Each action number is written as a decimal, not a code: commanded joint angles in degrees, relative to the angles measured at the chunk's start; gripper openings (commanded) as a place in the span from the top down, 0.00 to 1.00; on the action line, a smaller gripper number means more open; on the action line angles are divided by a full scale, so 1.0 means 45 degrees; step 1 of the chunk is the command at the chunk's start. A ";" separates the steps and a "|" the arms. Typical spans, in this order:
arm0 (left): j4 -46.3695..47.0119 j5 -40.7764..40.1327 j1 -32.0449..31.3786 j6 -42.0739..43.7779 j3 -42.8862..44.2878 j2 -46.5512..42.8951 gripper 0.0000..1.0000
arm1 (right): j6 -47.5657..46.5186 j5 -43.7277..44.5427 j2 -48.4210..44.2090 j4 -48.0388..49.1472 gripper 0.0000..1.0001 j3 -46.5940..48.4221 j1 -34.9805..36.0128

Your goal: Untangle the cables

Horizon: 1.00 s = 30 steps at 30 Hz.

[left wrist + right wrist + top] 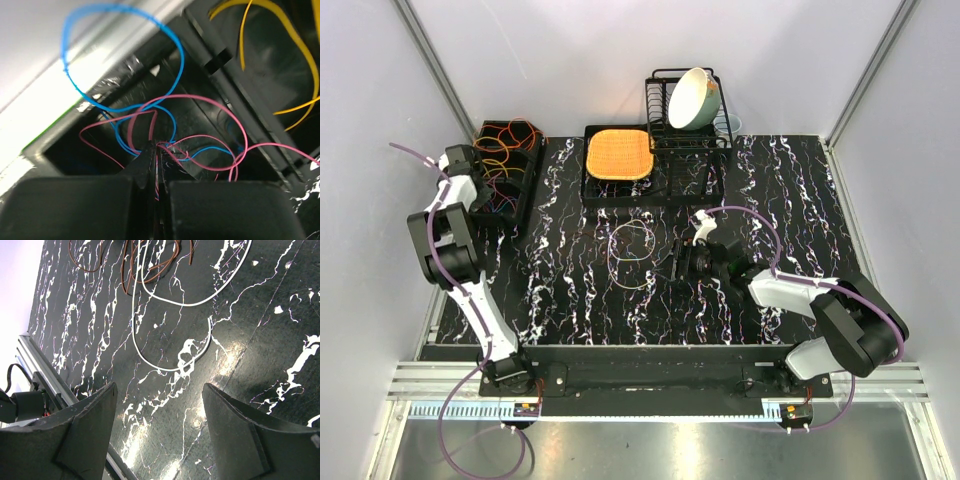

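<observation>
A black bin (525, 185) at the back left holds tangled cables in orange, red and yellow (506, 140). My left gripper (492, 198) reaches into it. In the left wrist view the left gripper (156, 146) is shut on a thin pink cable (200, 102), which is twisted with a blue cable loop (182, 55); a yellow cable (240, 45) lies in the neighbouring compartment. My right gripper (685, 262) is open and empty, low over the table. In the right wrist view the right gripper (159, 386) has a white cable loop (165, 369) and a brown cable (125, 275) lying beyond it. Thin loops (611, 247) lie mid-table.
A black dish rack (665, 120) with a cream bowl (695, 98) stands at the back. An orange mat (618, 153) lies on a black tray (588, 190) beside it. Grey walls close both sides. The table's front rail (45, 375) is some way from the right gripper.
</observation>
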 commanded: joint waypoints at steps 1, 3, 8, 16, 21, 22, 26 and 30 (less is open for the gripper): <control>-0.0084 0.0891 0.0244 -0.0324 0.0768 -0.0360 0.93 | -0.0139 -0.0096 -0.0140 0.0454 0.25 0.0338 -0.0019; -0.0064 0.0871 0.0264 -0.0324 0.0729 -0.0926 0.78 | -0.0139 -0.0096 -0.0120 0.0454 0.25 0.0337 -0.0019; -0.0181 0.0910 0.0264 -0.0382 0.0748 -0.2059 0.41 | -0.0139 -0.0096 -0.0140 0.0473 0.25 0.0318 -0.0039; -0.0864 0.0910 0.0264 -0.0773 0.0807 -0.3426 0.20 | -0.0120 -0.0057 -0.0199 0.0512 0.25 0.0259 -0.0019; -0.0904 0.1222 0.0244 -0.1047 0.0164 -0.4462 0.20 | -0.0140 -0.0058 -0.0218 0.0512 0.25 0.0240 -0.0039; -0.0865 0.1300 0.0225 -0.1027 0.0027 -0.4831 0.20 | -0.0139 -0.0077 -0.0218 0.0512 0.25 0.0259 -0.0039; -0.0593 0.1360 -0.0183 -0.0696 -0.0832 -0.5594 0.24 | -0.0120 -0.0057 -0.0257 0.0552 0.25 0.0240 -0.0039; -0.0494 0.1417 -0.0945 -0.0150 -0.1749 -0.6045 0.32 | -0.0120 -0.0057 -0.0277 0.0552 0.25 0.0220 -0.0019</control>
